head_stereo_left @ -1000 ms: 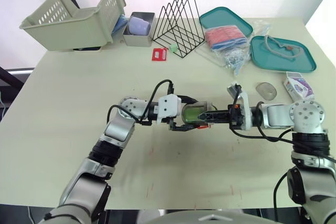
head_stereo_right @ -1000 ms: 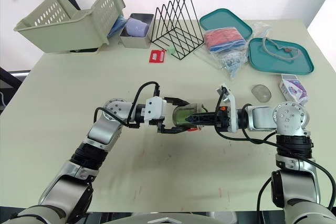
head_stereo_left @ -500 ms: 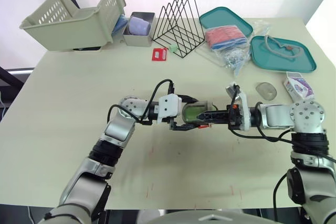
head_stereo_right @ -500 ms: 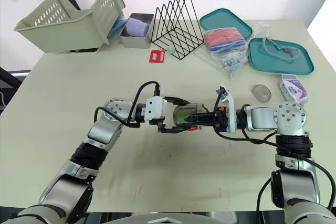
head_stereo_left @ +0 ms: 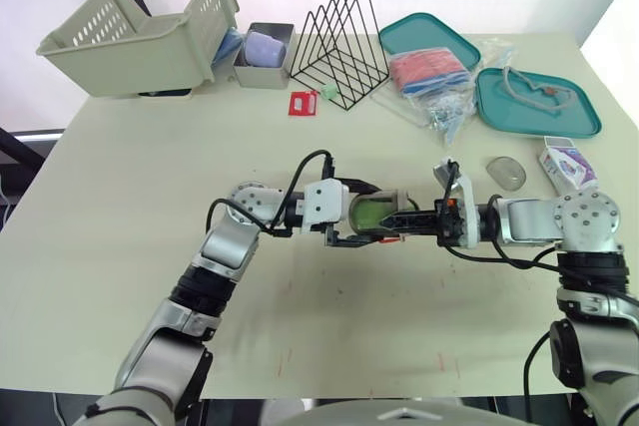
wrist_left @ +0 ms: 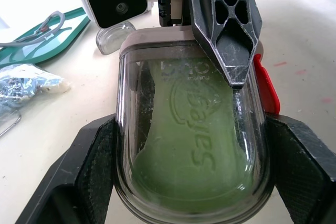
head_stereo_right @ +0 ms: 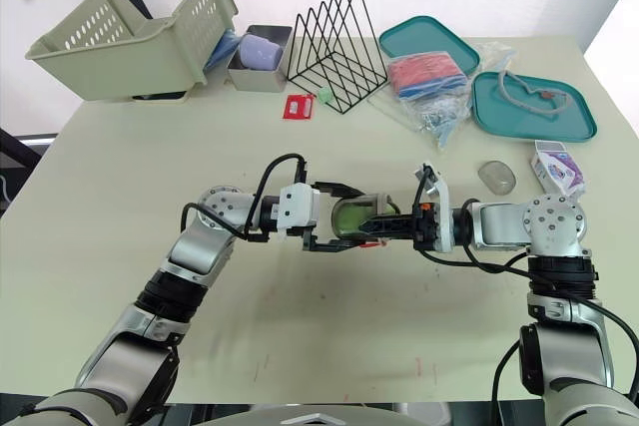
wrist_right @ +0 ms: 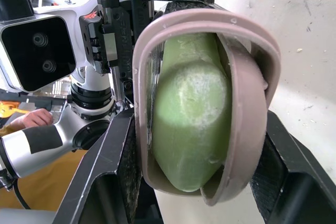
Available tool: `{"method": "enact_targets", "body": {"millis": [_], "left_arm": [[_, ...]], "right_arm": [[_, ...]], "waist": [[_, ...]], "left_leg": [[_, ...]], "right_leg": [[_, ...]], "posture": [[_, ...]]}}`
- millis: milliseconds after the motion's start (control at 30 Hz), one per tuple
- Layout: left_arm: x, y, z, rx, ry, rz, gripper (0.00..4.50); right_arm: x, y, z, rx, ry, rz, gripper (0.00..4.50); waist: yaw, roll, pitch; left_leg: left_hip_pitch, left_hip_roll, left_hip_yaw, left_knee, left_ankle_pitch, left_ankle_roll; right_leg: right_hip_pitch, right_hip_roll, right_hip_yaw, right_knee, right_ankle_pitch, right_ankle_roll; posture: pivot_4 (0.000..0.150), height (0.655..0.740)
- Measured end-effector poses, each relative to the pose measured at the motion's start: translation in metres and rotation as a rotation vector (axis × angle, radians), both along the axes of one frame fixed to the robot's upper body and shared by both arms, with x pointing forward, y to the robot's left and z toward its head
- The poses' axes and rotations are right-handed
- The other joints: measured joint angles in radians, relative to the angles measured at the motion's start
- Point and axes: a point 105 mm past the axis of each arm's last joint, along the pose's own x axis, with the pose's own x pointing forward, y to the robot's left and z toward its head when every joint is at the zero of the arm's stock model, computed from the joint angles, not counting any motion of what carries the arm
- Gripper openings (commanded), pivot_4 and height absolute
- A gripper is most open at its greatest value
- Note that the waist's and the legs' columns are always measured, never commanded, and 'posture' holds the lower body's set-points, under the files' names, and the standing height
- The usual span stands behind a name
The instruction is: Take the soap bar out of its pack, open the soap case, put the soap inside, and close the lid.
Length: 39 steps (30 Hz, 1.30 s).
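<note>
The soap case (head_stereo_left: 377,213), a clear lid over a taupe base, is held just above the table's middle. The green soap bar (wrist_left: 191,148) lies inside under the lid, also seen from the base side as soap (wrist_right: 191,114). My left gripper (head_stereo_left: 367,216) is shut on the case, its fingers (wrist_left: 89,166) clamping the two long sides. My right gripper (head_stereo_left: 394,221) comes from the opposite side and is shut on the case too, one finger (wrist_left: 226,30) lying on the lid. The purple and white soap pack (head_stereo_left: 566,163) lies near the table's right edge.
A clear oval piece (head_stereo_left: 506,172) sits beside the pack. At the back stand a green basket (head_stereo_left: 140,37), a small grey bin (head_stereo_left: 265,55), a black wire rack (head_stereo_left: 339,42), two teal trays (head_stereo_left: 534,102) and a plastic bag (head_stereo_left: 434,82). A red card (head_stereo_left: 302,103) lies near the rack.
The case and my left gripper have edged slightly toward the right arm. My left grip is unchanged; my right gripper has closed further.
</note>
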Motion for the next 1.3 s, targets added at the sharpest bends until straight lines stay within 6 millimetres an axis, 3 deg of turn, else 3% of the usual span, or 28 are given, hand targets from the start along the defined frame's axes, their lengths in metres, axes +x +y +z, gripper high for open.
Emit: {"method": "enact_targets", "body": {"millis": [67,133,533,900,1067,1300], "left_arm": [[0.000,0.000,0.000,0.002,0.006,0.001,3.48],[0.000,0.000,0.000,0.004,0.011,0.002,4.49],[0.003,0.004,0.004,0.002,0.064,-0.005,4.50],[0.013,0.041,0.016,0.017,0.069,0.076,4.50],[0.012,0.045,0.018,-0.047,0.174,0.105,4.50],[0.007,0.041,0.021,-0.058,0.207,0.083,4.50]], "right_arm": [[0.000,0.000,0.000,0.000,0.001,0.001,2.06],[0.000,0.000,0.000,0.002,0.001,0.002,2.06],[-0.001,0.000,0.003,-0.014,-0.051,0.013,2.06],[0.005,-0.016,-0.011,-0.139,-0.086,-0.019,2.06],[0.013,-0.026,-0.003,-0.268,-0.259,0.030,2.06],[0.029,-0.030,0.035,-0.494,-0.657,0.292,2.06]], "waist": [[0.000,0.000,0.000],[0.000,0.000,0.000],[0.000,0.000,0.000],[0.000,0.000,0.000],[0.000,0.000,0.000],[0.000,0.001,0.000]], "left_leg": [[0.000,0.000,0.000,0.000,0.000,0.000],[0.000,0.000,0.000,0.000,0.000,0.000],[0.000,0.000,0.000,0.000,0.000,0.000],[-0.003,0.000,0.000,0.000,0.000,0.000],[-0.013,0.000,-0.001,0.003,0.000,0.000],[-0.013,0.000,0.000,0.003,0.000,0.000]], "right_leg": [[0.000,0.000,0.000,0.000,0.000,0.000],[0.000,0.000,0.000,0.000,0.000,0.000],[0.000,0.000,0.000,0.000,0.000,0.000],[-0.003,0.000,0.000,0.000,0.000,0.000],[-0.012,0.000,-0.001,0.002,0.000,0.000],[-0.014,0.000,-0.001,0.001,0.000,0.000]], "posture": [[0.150,0.7400],[0.150,0.7400],[0.150,0.7400],[0.150,0.7400],[0.150,0.7400],[0.150,0.7400]]}}
